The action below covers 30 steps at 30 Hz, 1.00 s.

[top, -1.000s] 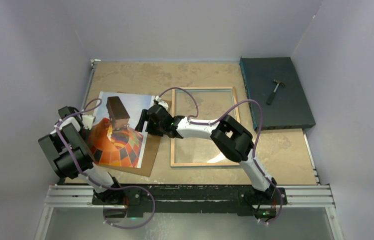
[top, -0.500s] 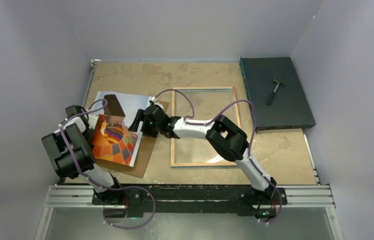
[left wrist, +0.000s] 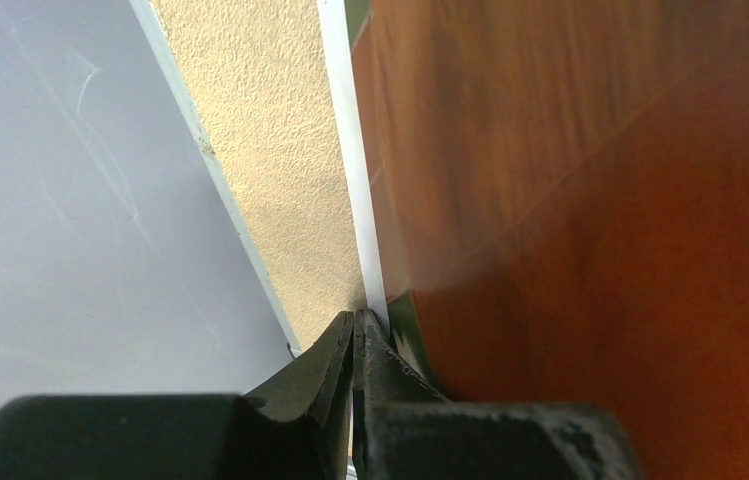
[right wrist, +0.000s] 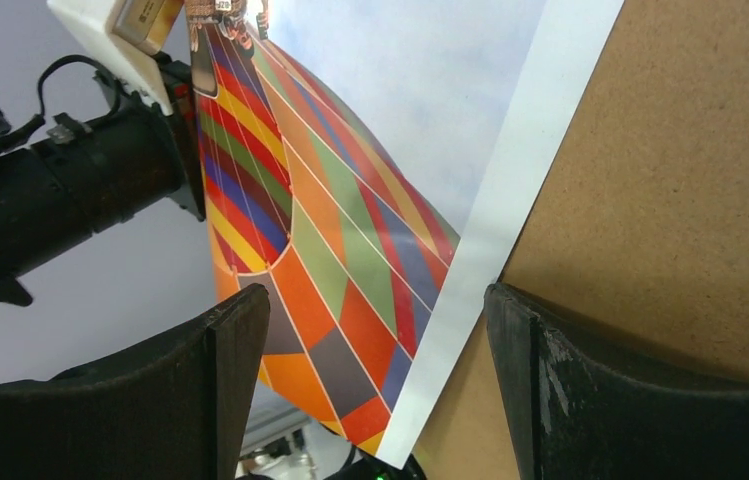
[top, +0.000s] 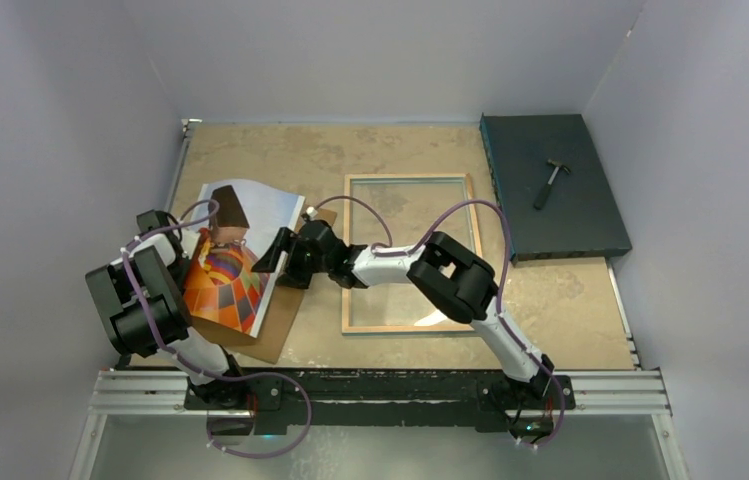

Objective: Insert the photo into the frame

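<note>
The photo (top: 233, 262), a chequered hot-air balloon print, bows upward over a brown backing board (top: 285, 312) at the table's left. My left gripper (top: 183, 244) is shut on its left edge. In the left wrist view the closed jaws (left wrist: 358, 320) pinch the photo's white border (left wrist: 353, 170). My right gripper (top: 276, 250) stands open astride the photo's right edge. In the right wrist view the photo's white border (right wrist: 495, 220) runs between my right gripper's spread fingers (right wrist: 375, 300), touching the right-hand one. The frame (top: 408, 179) lies flat at mid-table, pale wood side up, with the right arm reaching across its left rail.
A dark teal slab (top: 578, 215) with a small hammer (top: 550, 181) on it sits at the back right. Grey walls close in the table on three sides, and the left wall (left wrist: 60, 200) stands close beside my left gripper. The backing board (right wrist: 670, 190) lies under the photo.
My right gripper has slid left along the board, pushing the photo's right edge with it. The photo has bowed up more and looks narrower. The left gripper has kept its hold.
</note>
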Each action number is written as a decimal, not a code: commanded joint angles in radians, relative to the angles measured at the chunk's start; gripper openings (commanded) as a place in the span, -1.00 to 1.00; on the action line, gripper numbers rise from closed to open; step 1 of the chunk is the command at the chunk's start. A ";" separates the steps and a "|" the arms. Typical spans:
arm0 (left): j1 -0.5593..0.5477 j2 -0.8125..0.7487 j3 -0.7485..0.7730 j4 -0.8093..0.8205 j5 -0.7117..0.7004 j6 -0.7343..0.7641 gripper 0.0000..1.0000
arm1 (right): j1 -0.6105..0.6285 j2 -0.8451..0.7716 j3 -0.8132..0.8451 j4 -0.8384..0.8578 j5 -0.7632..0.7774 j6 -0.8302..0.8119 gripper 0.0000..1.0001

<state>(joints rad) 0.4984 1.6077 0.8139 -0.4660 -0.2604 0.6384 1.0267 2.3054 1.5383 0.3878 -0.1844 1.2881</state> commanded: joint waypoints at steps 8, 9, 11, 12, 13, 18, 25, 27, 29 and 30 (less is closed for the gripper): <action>-0.040 0.016 -0.056 -0.060 0.217 -0.061 -1.00 | 0.008 0.010 -0.146 0.280 -0.073 0.204 0.67; -0.045 0.009 -0.057 -0.065 0.220 -0.061 -1.00 | 0.009 0.006 -0.151 0.293 -0.066 0.209 0.67; -0.054 -0.003 -0.058 -0.075 0.225 -0.063 -1.00 | 0.007 -0.005 -0.159 0.298 -0.053 0.207 0.67; -0.058 -0.008 -0.057 -0.082 0.230 -0.064 -1.00 | 0.009 -0.016 -0.167 0.300 -0.039 0.204 0.67; -0.063 -0.011 -0.057 -0.089 0.236 -0.067 -1.00 | 0.008 -0.031 -0.179 0.307 -0.024 0.202 0.68; -0.089 -0.022 -0.057 -0.113 0.255 -0.081 -1.00 | 0.008 -0.075 -0.223 0.326 0.042 0.195 0.68; -0.099 -0.040 -0.070 -0.132 0.256 -0.075 -1.00 | 0.008 -0.115 -0.321 0.516 0.095 0.218 0.74; -0.098 -0.043 -0.070 -0.141 0.256 -0.070 -1.00 | 0.008 -0.123 -0.334 0.563 0.106 0.209 0.76; -0.101 -0.046 -0.064 -0.156 0.271 -0.068 -1.00 | 0.008 -0.121 -0.334 0.597 0.114 0.194 0.79; -0.104 -0.048 -0.059 -0.162 0.281 -0.070 -1.00 | 0.009 -0.115 -0.330 0.617 0.116 0.189 0.81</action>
<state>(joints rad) 0.4133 1.5436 0.7898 -0.5278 -0.1574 0.6117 1.0275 2.2440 1.2102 0.8646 -0.1143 1.4948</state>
